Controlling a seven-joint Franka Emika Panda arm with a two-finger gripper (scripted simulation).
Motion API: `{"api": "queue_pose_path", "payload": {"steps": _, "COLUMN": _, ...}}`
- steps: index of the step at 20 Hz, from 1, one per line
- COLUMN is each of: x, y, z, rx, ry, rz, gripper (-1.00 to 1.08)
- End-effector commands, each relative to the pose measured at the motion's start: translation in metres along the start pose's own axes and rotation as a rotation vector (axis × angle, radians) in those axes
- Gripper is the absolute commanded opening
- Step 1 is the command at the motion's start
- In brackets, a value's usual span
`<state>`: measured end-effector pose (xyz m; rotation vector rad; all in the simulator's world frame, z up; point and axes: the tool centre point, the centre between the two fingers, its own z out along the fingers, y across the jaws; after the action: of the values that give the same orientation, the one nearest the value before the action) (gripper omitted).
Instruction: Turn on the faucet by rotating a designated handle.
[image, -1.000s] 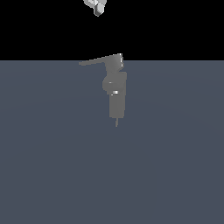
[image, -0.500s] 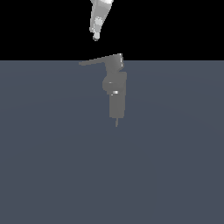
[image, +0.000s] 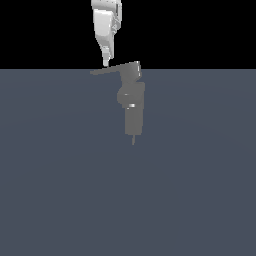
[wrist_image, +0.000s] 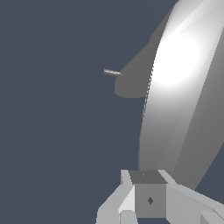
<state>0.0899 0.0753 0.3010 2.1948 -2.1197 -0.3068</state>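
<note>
Gripper (image: 106, 64) hangs tip-down right above the handle (image: 107, 70), near the lever's pointed end on the exterior view's left; contact uncertain. Handle projects leftward from the faucet (image: 132, 102) top block. Faucet stands on a flat slate-grey surface (image: 200, 190), black backdrop behind. Finger opening: cannot tell; nothing visibly held.

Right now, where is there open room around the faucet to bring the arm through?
Open: the grey surface on both sides of the faucet and below its pin. Crowded: just above the handle, where the gripper hangs at its tip.
</note>
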Motion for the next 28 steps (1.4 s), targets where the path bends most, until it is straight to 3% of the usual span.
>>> {"api": "queue_pose_path", "payload": {"steps": 1, "x": -0.004, "y": -0.01, "z": 0.01, "rx": 0.0, "ry": 0.019, "rz": 0.048, "gripper": -1.0}}
{"api": "queue_pose_path", "payload": {"steps": 14, "x": -0.014, "y": -0.031, "z": 0.035, "rx": 0.002, "ry": 0.064, "rz": 0.149, "gripper": -1.0}}
{"api": "queue_pose_path", "payload": {"steps": 28, "x": -0.018, "y": -0.01, "z": 0.035, "rx": 0.002, "ry": 0.063, "rz": 0.147, "gripper": -1.0}}
